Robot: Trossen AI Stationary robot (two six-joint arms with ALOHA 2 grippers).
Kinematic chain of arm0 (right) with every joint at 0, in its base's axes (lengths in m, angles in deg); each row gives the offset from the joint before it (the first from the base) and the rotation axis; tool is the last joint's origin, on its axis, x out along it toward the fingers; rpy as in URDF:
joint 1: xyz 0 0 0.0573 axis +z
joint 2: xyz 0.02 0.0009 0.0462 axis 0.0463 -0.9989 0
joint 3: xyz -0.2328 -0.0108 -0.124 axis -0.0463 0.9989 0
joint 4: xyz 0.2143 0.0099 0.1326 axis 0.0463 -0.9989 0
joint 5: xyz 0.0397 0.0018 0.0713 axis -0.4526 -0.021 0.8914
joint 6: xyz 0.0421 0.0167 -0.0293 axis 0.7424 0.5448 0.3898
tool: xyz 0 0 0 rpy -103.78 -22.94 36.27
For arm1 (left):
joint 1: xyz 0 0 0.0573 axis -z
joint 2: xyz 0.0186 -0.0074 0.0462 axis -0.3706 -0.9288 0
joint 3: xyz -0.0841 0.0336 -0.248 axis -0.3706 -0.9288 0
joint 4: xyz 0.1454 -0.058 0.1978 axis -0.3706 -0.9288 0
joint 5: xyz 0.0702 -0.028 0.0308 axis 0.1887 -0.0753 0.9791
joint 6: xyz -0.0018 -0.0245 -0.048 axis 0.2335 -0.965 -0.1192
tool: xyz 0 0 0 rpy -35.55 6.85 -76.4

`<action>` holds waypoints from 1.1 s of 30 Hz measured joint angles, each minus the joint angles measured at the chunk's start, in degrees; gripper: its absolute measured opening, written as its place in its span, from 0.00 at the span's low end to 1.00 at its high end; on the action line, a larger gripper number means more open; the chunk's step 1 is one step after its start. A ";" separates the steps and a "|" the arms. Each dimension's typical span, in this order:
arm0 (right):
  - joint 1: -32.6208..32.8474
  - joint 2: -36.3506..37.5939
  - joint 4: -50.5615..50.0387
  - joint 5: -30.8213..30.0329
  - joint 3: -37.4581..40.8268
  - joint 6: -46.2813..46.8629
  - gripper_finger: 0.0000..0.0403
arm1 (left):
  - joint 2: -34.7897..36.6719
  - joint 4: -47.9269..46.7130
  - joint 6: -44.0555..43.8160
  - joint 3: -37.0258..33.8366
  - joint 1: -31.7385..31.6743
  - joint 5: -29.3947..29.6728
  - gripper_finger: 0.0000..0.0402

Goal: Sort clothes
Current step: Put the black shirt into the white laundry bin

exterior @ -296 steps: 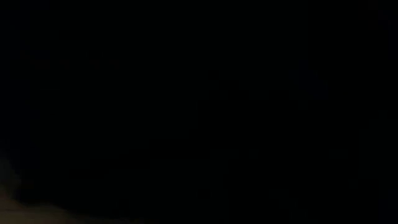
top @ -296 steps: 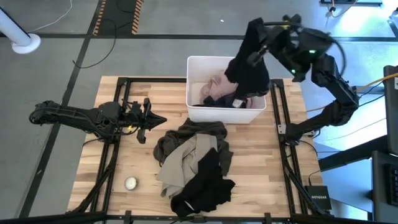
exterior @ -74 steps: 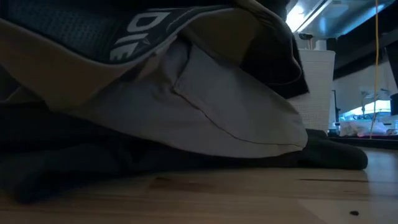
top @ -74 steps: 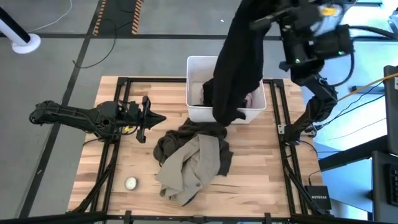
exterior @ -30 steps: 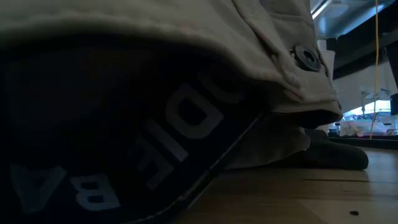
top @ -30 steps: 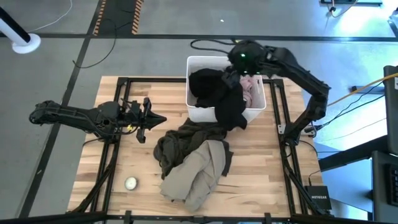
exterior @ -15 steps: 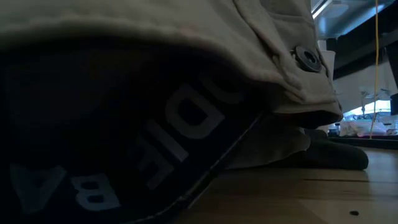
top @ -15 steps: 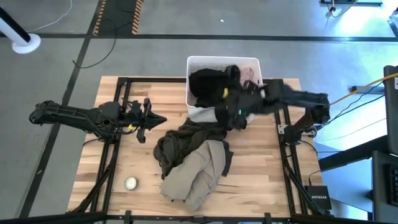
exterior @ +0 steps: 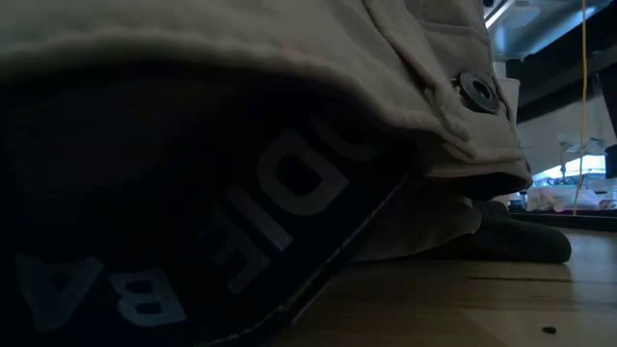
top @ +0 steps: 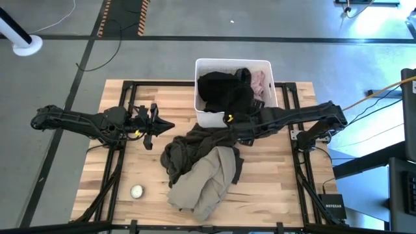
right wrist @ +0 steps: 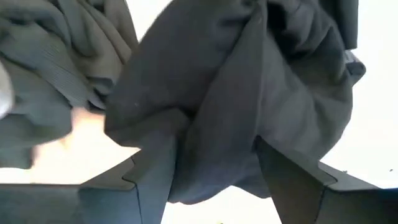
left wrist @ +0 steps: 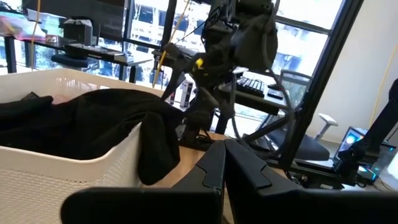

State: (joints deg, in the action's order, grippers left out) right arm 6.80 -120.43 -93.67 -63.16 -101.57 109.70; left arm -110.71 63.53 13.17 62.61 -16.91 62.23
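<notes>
Bin (top: pixel 268 66) behind the clothes heap (top: pixel 201 166) — ball (top: pixel 136 191) left.

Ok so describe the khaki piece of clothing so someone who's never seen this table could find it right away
Start at the white bin at the far edge of the wooden table. In front of it lies a pile of clothes; the khaki-beige garment is its nearer half, towards the table's front edge. It is much paler than the dark olive-brown garment it lies against, and far bigger than the small white ball nearby.

My dark fingers (right wrist: pixel 155 180) frame a black garment; a dark olive-brown one lies beside a khaki-beige one (top: pixel 205 182) on the pale striped-wood worktop (top: pixel 130 169), while the black garment (top: pixel 221 91) and a pale pink one (top: pixel 260 83) fill the white bin (top: pixel 208 118).
</notes>
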 joint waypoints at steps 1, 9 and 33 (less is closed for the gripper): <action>-0.17 0.00 0.14 0.06 0.31 -0.04 0.59 | 0.00 0.00 0.02 0.00 0.00 0.00 0.00; -0.11 0.02 1.05 -1.53 0.70 -2.00 0.30 | 0.00 0.06 0.77 -0.01 0.00 0.02 0.00; -0.11 0.86 3.12 -24.24 -28.66 -12.11 0.02 | 0.00 0.22 1.03 -0.07 0.00 0.03 0.00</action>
State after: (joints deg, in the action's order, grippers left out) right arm 6.69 -119.56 -90.55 -87.40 -130.23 97.58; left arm -110.71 63.75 14.20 62.55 -16.91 62.27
